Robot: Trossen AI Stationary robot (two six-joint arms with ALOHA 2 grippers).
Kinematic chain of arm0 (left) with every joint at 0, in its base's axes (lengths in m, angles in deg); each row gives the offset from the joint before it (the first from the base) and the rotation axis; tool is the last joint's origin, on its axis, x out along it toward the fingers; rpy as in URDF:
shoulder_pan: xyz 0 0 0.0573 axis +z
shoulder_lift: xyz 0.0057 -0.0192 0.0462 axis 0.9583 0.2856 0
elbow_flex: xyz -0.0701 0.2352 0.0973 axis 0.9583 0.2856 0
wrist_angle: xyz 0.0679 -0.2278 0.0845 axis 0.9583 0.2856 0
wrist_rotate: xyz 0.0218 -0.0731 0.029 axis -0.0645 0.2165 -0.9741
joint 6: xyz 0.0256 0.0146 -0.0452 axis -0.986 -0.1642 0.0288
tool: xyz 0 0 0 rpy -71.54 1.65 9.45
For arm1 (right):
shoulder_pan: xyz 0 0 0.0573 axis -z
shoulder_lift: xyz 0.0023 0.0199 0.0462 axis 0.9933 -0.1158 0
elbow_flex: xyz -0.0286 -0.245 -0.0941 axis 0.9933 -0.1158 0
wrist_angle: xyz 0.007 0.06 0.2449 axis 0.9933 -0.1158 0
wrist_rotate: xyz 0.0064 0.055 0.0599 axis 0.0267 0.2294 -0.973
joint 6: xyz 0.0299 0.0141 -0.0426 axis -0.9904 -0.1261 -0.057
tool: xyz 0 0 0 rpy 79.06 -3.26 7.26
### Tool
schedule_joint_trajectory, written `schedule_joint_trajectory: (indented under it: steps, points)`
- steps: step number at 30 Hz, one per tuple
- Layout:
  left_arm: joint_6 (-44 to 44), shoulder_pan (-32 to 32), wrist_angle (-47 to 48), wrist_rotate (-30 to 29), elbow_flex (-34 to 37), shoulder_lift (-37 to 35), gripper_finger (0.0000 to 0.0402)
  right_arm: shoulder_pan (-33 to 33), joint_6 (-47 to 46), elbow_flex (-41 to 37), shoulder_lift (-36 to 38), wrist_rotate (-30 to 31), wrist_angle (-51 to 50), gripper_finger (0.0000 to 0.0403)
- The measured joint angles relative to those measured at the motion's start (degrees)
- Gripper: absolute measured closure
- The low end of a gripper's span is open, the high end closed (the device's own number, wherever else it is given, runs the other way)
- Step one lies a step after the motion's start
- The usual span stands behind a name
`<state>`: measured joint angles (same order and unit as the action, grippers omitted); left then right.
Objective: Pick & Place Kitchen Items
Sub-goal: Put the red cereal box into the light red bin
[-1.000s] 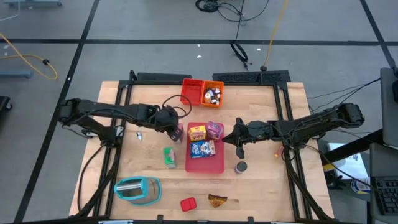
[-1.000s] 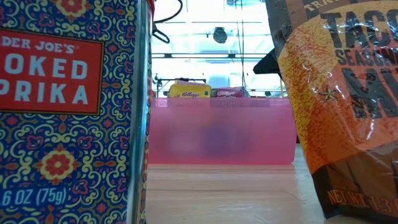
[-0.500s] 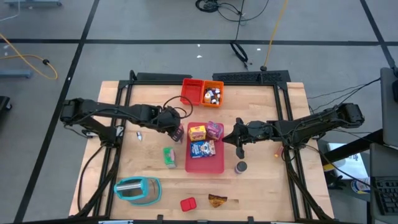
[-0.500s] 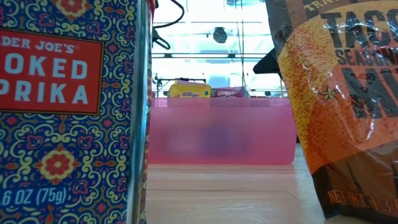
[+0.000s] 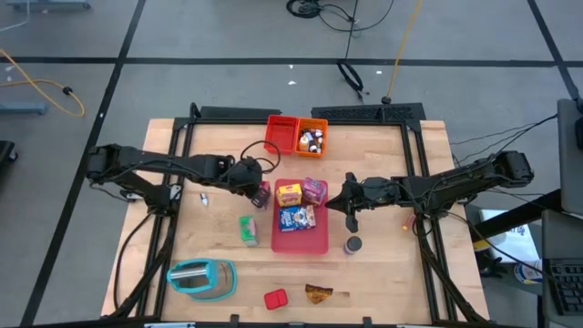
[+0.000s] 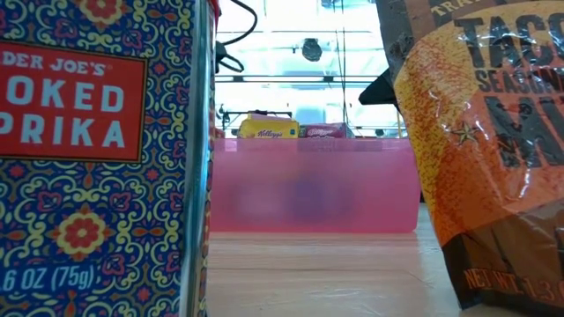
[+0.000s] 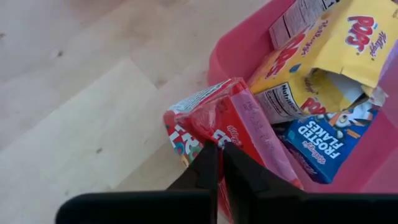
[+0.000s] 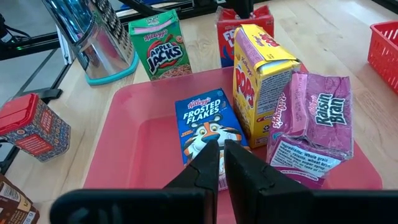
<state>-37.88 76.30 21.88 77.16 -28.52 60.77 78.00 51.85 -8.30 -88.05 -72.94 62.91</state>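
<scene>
Left gripper [image 5: 260, 192] sits at the left edge of the pink tray [image 5: 314, 244], on the red cereal box [image 7: 231, 127] that stands on the tabletop [image 5: 219, 237] just outside the tray wall. Change since a second ago: its fingers were parted, now they read closed, in the left wrist view tips together right at the box's top edge. Whether they pinch the carton or just met above it, I can't tell; arm position in the high view is slightly lower. If it's a grasp, next is a lift over the wall into the tray. Tray already holds the yellow Pops box [image 8: 260, 74], the blue Frosted Flakes box [image 8: 205, 121] lying flat, and the pink Raisin Bran box [image 8: 314, 124]. Green Apple Jacks box [image 5: 248, 229] is on the tabletop left of the tray, not yet placed. Right gripper [image 5: 352, 219] waits just right of the tray, fingers closed, empty, no change. Grey can [image 5: 352, 244] near it, untouched.
</scene>
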Motion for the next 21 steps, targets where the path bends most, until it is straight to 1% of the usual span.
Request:
schedule_joint_trajectory:
  steps: [5, 9, 13, 15, 21]
  points:
    - [-1.08, 0.24, 1.15, -0.03, -0.82, -1.38, 0.0399, -0.01, 0.00, 0.00, 0.00, 0.04, 0.00, 0.0385]
    - [-3.43, -0.02, 3.70, -0.32, -4.24, -3.12, 0.0401, -0.01, 0.00, 0.00, 0.00, 0.08, 0.02, 0.0385]
    - [-4.33, -0.34, 7.50, -2.93, -8.39, -3.29, 0.0401, -0.01, 0.00, 0.00, 0.00, 0.09, 0.02, 0.0385]
    - [-5.19, -0.40, 8.62, -3.28, -9.80, -3.30, 0.0401, 0.00, 0.01, 0.00, 0.00, 0.11, 0.00, 0.0385]
    - [-7.13, -0.49, 8.08, -2.88, -12.22, -3.36, 0.0401, -0.01, 0.07, 0.00, 0.00, 0.13, 0.02, 0.0385]
